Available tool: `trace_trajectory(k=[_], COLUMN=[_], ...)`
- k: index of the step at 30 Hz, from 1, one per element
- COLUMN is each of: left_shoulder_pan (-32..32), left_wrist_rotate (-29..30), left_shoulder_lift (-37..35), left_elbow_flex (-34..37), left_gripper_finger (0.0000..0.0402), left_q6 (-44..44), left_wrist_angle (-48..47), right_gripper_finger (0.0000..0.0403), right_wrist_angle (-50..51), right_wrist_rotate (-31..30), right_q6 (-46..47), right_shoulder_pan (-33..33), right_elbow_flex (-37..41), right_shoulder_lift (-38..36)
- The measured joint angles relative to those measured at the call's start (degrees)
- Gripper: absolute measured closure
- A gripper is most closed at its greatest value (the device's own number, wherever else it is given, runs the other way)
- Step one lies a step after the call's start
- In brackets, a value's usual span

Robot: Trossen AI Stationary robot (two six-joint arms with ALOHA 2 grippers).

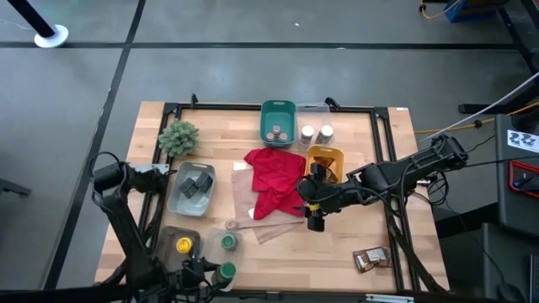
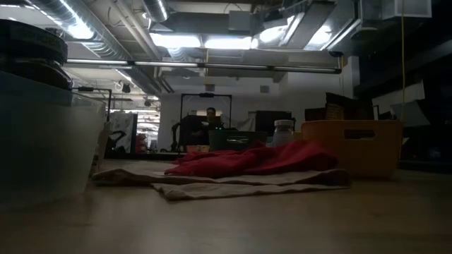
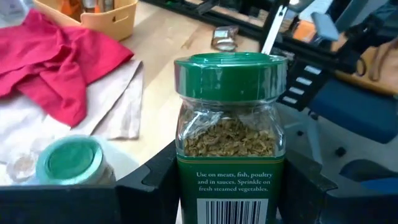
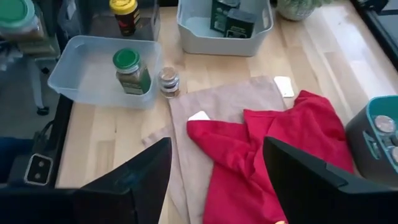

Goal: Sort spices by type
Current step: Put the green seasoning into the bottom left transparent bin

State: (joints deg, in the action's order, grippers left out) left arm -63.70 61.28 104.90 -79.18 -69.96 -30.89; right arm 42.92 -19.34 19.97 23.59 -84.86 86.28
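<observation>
My left gripper is at the table's near edge, left of centre, shut on a green-lidded spice jar. Beside it a clear bin holds another green-lidded jar. A yellow-lidded jar stands in a bin to its left. A small jar stands on the wood by the clear bin. Dark tins lie in a grey bin. Brown packets lie near the right corner. My right gripper hangs open above the red cloth, touching nothing. My left gripper pinches the green-lidded jar by its glass body, below the lid, one finger on each side. The jar stands upright in the hold with its label facing the wrist camera. Its base rests on nothing.
A teal bin with tan-lidded jars and a clear bin with white-lidded jars stand at the far edge, and a yellow bin just nearer. A plant stands far left. A beige cloth lies under the red one. Bare wood shows near right.
</observation>
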Motion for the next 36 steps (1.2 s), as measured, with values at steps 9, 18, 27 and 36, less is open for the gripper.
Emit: trace_trajectory(k=[9,18,27,36], left_shoulder_pan=[0.0,0.0,0.0,2.0], left_wrist_rotate=[4.4,8.1,8.6,8.3], left_shoulder_lift=[5.6,10.4,11.8,12.3], left_elbow_flex=[0.0,0.0,0.0,0.0], left_gripper_finger=[0.0219,0.0219,0.0219,0.0219], left_q6=[-2.3,-4.6,-10.4,-13.4], left_wrist_angle=[-1.7,-2.0,-9.4,-12.0], right_gripper_finger=[0.0151,0.0151,0.0151,0.0151], right_wrist_angle=[0.0,0.0,0.0,0.0], right_wrist_rotate=[-2.1,-2.1,-2.1,-2.1], right_q6=[0.9,2.5,2.5,2.5], right_shoulder_pan=[0.0,0.0,0.0,0.0], right_elbow_flex=[0.0,0.0,0.0,0.1], right_shoulder_lift=[0.0,0.0,0.0,0.0])
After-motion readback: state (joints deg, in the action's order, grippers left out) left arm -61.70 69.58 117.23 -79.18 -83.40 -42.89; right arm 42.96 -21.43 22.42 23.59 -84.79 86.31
